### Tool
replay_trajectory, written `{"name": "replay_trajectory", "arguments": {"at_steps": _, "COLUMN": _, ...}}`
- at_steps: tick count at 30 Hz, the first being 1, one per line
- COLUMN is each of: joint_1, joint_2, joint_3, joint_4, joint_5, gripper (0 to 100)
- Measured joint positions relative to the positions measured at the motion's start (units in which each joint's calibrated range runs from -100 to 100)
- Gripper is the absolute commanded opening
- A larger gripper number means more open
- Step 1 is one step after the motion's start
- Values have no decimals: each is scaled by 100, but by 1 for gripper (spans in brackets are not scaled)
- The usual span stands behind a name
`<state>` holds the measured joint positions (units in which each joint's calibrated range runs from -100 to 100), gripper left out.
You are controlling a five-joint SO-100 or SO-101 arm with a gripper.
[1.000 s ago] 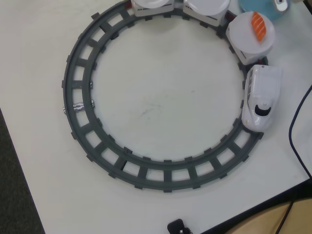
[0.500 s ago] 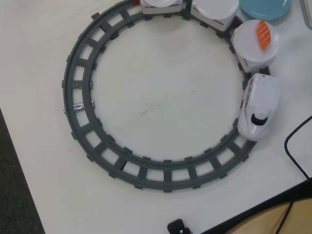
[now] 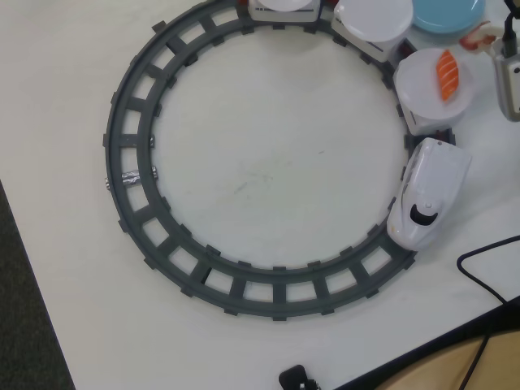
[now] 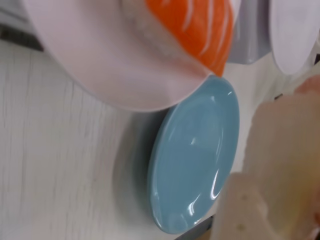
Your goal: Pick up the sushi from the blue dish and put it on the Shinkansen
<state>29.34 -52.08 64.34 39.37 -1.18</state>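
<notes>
**Sushi on train plate, another piece in the gripper**

Wrist view, nearest first: a blurred pale piece of sushi filled the lower right corner, held between the jaws. Just beyond it, the blue dish (image 4: 195,165) sat bare on the white table (image 4: 60,150). A white plate (image 4: 115,65) overlapped the dish's edge in that view, carrying the orange salmon sushi (image 4: 200,25). A second white plate rim showed at the top right corner.

Overhead view: the arm (image 3: 508,77) entered only at the right edge, grey body with a black cable, close beside the sushi plate (image 3: 426,77). The sushi (image 3: 448,71) lay on the plate right behind the train (image 3: 426,191), toward the plate's right side. The train's nose pointed down-frame on the right arc of the grey track (image 3: 138,175). Two more plates followed along the top of the track, empty as far as seen. The dish (image 3: 447,15) was cut by the top edge, just beside the second plate.

Room: track interior and table left of it were open; right side tight between arm, dish, plates. Table edge ran along the bottom right, with a black cable (image 3: 487,276) near it.
</notes>
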Motion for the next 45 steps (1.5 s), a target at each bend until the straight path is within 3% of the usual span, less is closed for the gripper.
{"name": "replay_trajectory", "arguments": {"at_steps": 14, "joint_1": -425, "joint_2": -724, "joint_3": 1504, "joint_4": -2030, "joint_5": 0, "gripper": 2}}
{"name": "replay_trajectory", "arguments": {"at_steps": 45, "joint_1": -953, "joint_2": 867, "joint_3": 747, "joint_4": -2152, "joint_5": 0, "gripper": 2}}
